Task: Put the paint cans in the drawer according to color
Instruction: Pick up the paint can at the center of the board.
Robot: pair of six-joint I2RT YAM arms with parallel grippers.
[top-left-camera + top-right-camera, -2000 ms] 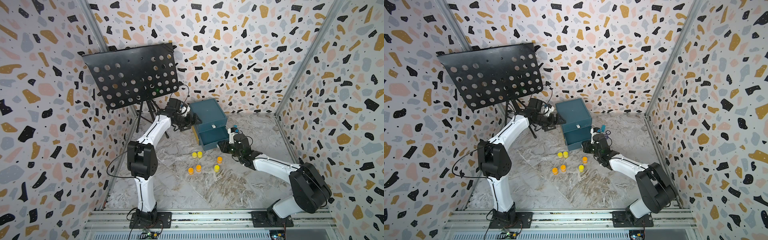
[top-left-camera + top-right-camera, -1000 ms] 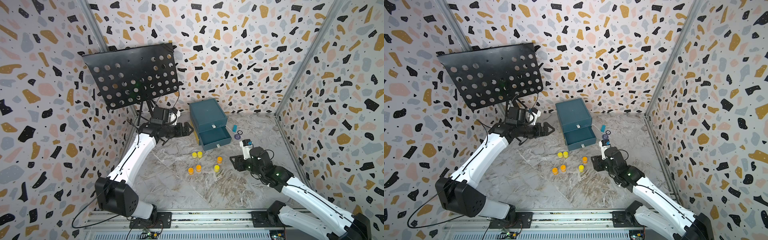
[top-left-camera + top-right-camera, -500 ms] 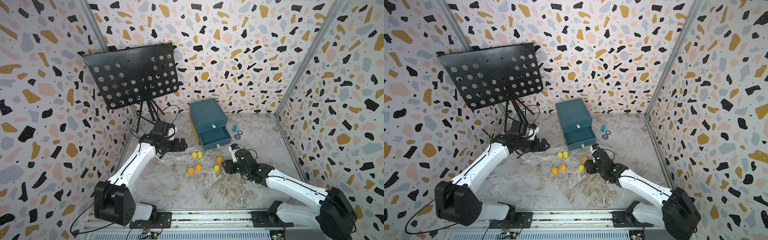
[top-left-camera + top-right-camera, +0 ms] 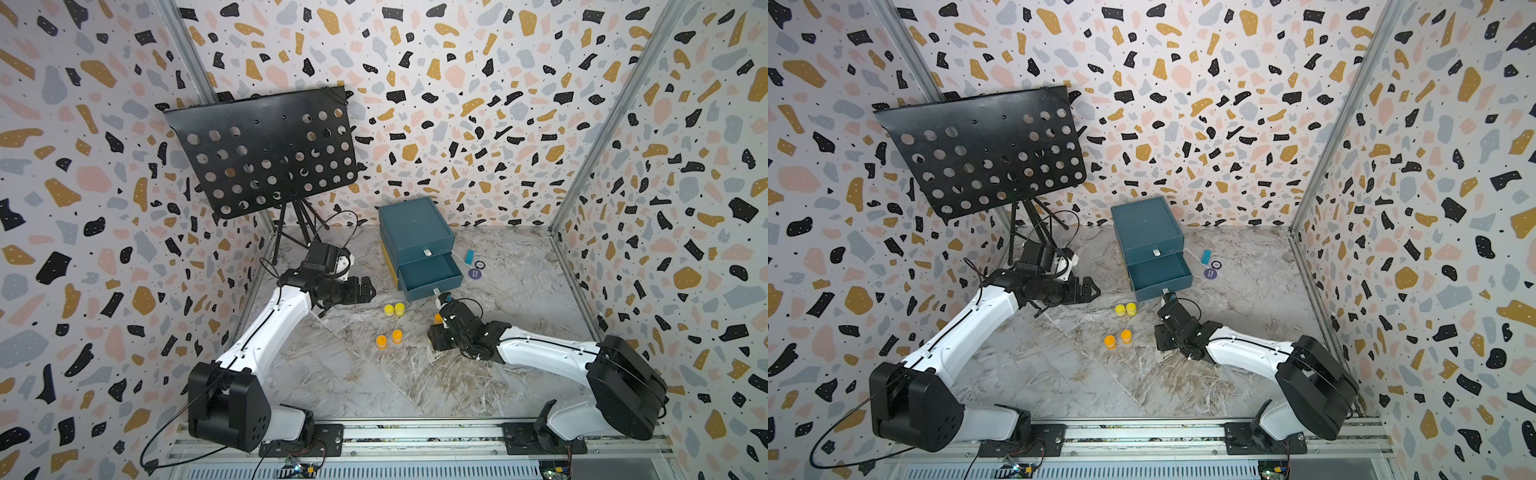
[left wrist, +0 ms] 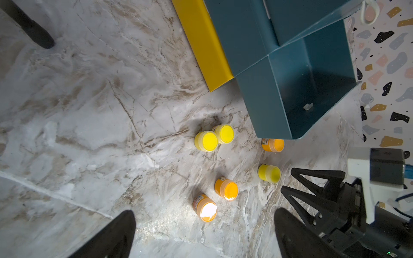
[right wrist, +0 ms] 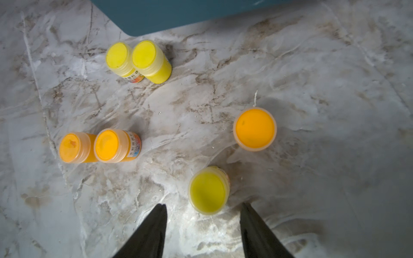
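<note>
Several paint cans stand on the marble floor before the teal cabinet, whose lower drawer (image 4: 430,276) is pulled open and shows nothing inside. Two yellow cans (image 4: 393,309) touch each other, and two orange cans (image 4: 389,338) sit nearer. My right gripper (image 6: 203,205) is open and low over the floor. A lone yellow can (image 6: 209,189) sits just beyond its fingertips and an orange can (image 6: 254,129) farther on. My left gripper (image 4: 368,289) is open and empty, to the left of the cans. In the left wrist view an orange can (image 5: 205,207) lies below it.
A black perforated music stand (image 4: 266,153) rises at the back left, with its tripod legs behind my left arm. A small blue item (image 4: 469,256) and a dark round disc (image 4: 475,273) lie right of the cabinet. Patterned walls close in on three sides.
My right arm swung left and down until its open gripper hung over the lone yellow can. My left arm dropped forward from beside the cabinet toward the cans.
</note>
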